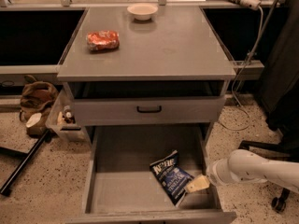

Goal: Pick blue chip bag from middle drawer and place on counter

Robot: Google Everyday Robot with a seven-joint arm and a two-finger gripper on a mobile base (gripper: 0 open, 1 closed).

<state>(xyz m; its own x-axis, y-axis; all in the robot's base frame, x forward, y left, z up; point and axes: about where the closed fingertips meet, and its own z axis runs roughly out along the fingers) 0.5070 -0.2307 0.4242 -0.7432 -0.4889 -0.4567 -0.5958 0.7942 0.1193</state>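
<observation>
Cabinet with its lowest visible drawer pulled out, seen from above and in front. The white arm [254, 169] enters from the right and is cut off by the frame edge, so only its last segment shows. The front wall of the open drawer [124, 192] runs along the bottom border and is partly cropped. The gripper [198, 185] appears only as a small pale tan tip at the arm's end, low over the right front part of the drawer floor. Whether it is apart or closed cannot be told from this angle.

The blue chip bag [170, 176] lies flat on the drawer floor, right of centre and toward the front, turned on a diagonal with its top end pointing to the rear left. Its lower right edge meets the gripper tip, which seems to touch it, though contact is not certain. The rest of the bag extends away to the left of the gripper.

The bag is glossy dark blue with white lettering near its top end and pale speckles lower down. The lettering is too small to read.

On the counter [168, 50] above rest an orange-red snack bag [103, 40] at the left and a small pale bowl [142, 11] at the rear. The drawer front [187, 110] with a black handle sits between counter and open drawer.
</observation>
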